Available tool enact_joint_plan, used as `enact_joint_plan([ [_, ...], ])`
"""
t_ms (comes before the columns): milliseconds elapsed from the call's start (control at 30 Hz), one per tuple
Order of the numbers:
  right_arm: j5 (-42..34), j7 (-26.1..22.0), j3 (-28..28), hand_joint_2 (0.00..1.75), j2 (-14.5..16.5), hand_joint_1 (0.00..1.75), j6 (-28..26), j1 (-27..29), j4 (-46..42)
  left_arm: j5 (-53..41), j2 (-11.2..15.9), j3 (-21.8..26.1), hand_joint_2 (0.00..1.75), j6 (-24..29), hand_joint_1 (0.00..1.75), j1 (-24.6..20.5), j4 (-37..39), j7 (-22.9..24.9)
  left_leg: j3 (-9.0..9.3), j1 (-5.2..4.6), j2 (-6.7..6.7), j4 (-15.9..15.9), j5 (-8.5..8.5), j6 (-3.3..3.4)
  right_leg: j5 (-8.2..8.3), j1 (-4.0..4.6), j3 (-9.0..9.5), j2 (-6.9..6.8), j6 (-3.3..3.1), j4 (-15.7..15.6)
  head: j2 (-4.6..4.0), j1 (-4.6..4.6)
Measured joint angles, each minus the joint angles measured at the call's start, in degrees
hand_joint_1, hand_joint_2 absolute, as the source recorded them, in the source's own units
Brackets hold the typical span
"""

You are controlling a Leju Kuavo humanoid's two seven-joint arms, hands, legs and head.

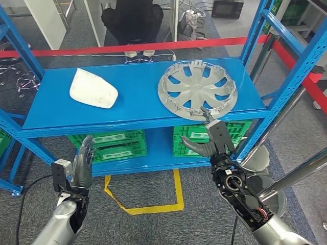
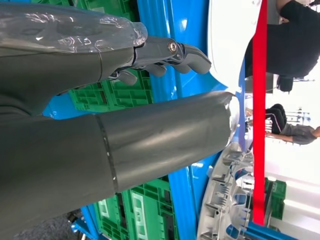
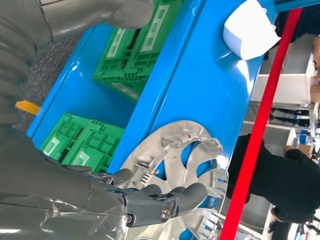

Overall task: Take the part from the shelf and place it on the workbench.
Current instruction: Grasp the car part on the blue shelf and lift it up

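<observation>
A silver wheel cover point(image 1: 197, 89) lies flat at the right end of the blue shelf point(image 1: 135, 92), its rim overhanging the front edge, while a white moulded part point(image 1: 93, 89) rests well apart toward the left end. The robot's right hand point(image 1: 207, 140) reaches up just below the front edge, fingers point(image 3: 177, 197) spread wide and holding nothing, their tips close under the wheel cover's near rim; whether they touch it cannot be told. The left hand point(image 1: 83, 166) hangs lower, in front of the shelf's left half, fingers apart and empty. Green crates point(image 1: 115, 144) sit on the lower tier. Behind the shelf runs a red barrier tape point(image 1: 115, 49), and a person in dark clothing point(image 1: 133, 20) sits beyond it
</observation>
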Motion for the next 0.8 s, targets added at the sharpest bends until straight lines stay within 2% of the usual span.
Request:
enact_joint_plan([
  [800,0.06,0.37,0.00,1.75,0.00,0.00,-0.21,0.48,-0.14,0.17,-0.11,0.00,0.00,0.00,0.00,0.01,0.00,-0.02,0.00,0.00,0.00,0.00,0.00,0.00,0.00,0.00,0.01,0.00,0.00,0.00,0.00,0.02],
])
